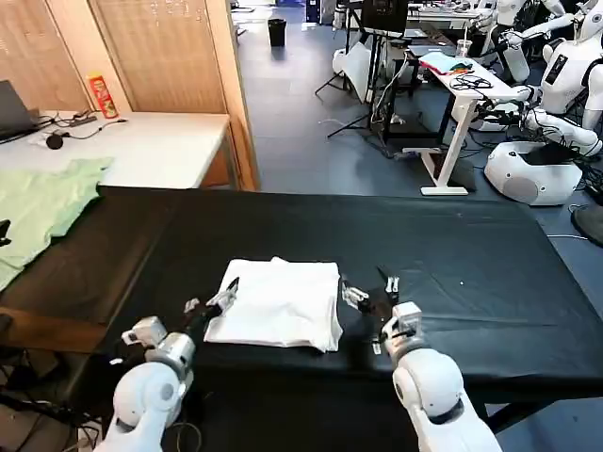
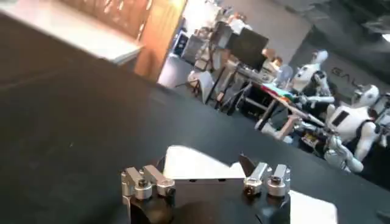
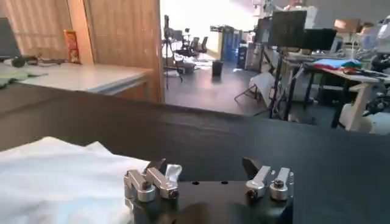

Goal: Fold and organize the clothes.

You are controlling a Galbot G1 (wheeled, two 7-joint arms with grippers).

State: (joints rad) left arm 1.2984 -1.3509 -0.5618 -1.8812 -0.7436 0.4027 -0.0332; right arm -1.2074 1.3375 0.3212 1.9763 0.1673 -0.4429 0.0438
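Note:
The clothes are one white T-shirt [image 1: 280,303], folded into a rough rectangle near the front edge of the black table [image 1: 452,245]; no print shows. My left gripper [image 1: 212,301] stands open at the shirt's left edge. In the left wrist view the shirt [image 2: 190,164] lies just beyond the open left gripper [image 2: 204,169]. My right gripper [image 1: 371,290] stands open just off the shirt's right edge, nothing held. The right wrist view has the shirt [image 3: 61,179] beside the right gripper [image 3: 206,167], one fingertip [image 3: 157,167] close to the cloth.
A pale green garment [image 1: 42,209] lies over the table's far left end. Behind it a white table [image 1: 151,141] carries a red can [image 1: 102,94] and cables. Other robots [image 1: 556,85] and desks stand across the room at the back right.

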